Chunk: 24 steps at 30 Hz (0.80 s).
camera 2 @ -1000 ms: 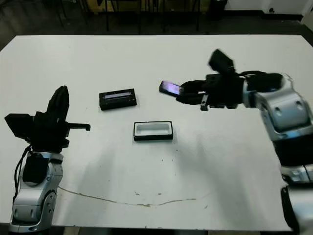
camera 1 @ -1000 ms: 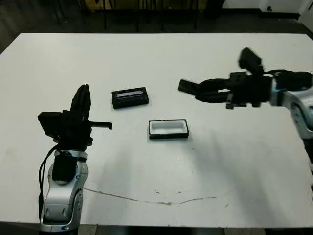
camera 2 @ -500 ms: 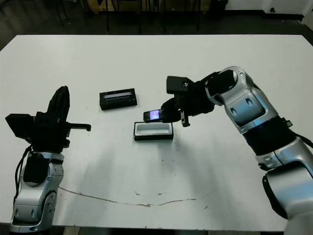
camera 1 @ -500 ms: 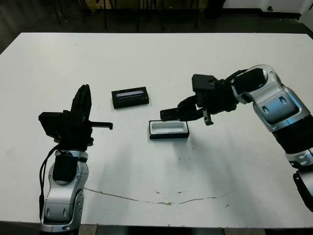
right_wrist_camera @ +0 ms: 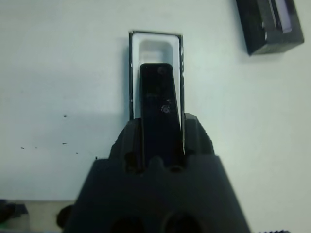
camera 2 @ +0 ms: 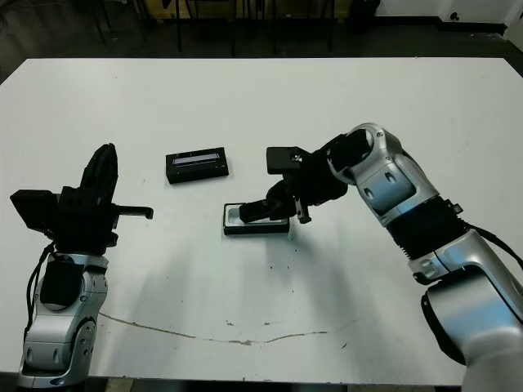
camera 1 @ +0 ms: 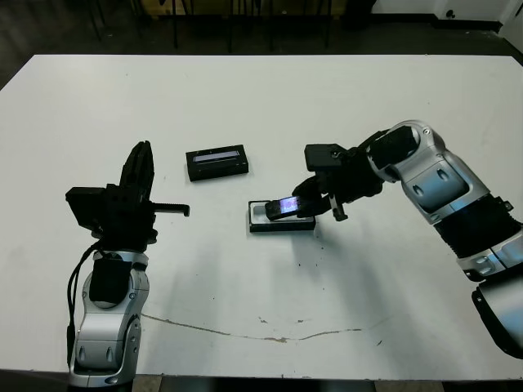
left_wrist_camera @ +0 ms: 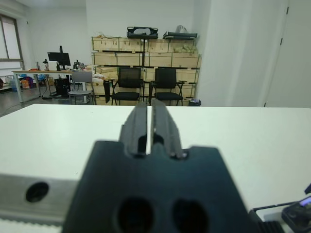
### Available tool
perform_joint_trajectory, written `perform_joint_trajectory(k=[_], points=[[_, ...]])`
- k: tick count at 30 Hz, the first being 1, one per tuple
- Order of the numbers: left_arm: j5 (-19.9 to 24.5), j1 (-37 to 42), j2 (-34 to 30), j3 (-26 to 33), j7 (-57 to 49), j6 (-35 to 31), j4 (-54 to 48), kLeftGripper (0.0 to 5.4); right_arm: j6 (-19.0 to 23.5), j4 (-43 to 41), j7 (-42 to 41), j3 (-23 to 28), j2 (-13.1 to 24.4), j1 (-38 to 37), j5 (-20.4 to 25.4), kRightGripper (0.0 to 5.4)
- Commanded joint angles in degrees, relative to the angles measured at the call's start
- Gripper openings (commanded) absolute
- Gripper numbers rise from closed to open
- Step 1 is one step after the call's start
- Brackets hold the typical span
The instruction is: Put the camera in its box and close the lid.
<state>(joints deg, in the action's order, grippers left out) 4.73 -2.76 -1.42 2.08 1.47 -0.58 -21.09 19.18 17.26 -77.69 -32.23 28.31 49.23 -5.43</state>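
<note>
The right gripper [camera 1: 296,204] reaches low above the box [camera 1: 282,217], fingers clamped on the camera [camera 1: 283,207]; the left gripper [camera 1: 140,167] points forward, nearly level, beside it, fingers together.

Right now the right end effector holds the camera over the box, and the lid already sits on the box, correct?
Not quite. The right end effector does hold the camera over the box, but the lid is not on it: it lies on the table apart from the box, whose white lining is still open to view. The left eye view shows this.
</note>
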Motion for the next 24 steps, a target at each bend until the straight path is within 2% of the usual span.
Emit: perform_joint_trajectory(k=[1, 8, 20, 24], points=[[-0.1, -0.5, 0.02, -0.06, 0.01, -0.62, 0.69, 0.0, -0.97, 0.89, 0.8, -0.54, -0.53, -0.87, -1.38, 0.8], [0.05, -0.36, 0.03, -0.07, 0.29, -0.28, 1.14, 0.0, -1.4, 0.7, 1.03, -0.31, -1.33, -1.18, -2.22, 0.8], [-0.37, -0.77, 0.32, -0.47, -0.07, 0.32, 1.32, 0.0, -2.69, 0.91, 1.76, -1.8, -5.13, -1.11, -3.26, 0.8], [-0.53, -1.04, 0.25, -0.54, -0.14, 0.02, 0.9, 0.0, -1.59, 0.53, 1.48, -2.42, -6.38, -0.8, -3.83, 0.8]])
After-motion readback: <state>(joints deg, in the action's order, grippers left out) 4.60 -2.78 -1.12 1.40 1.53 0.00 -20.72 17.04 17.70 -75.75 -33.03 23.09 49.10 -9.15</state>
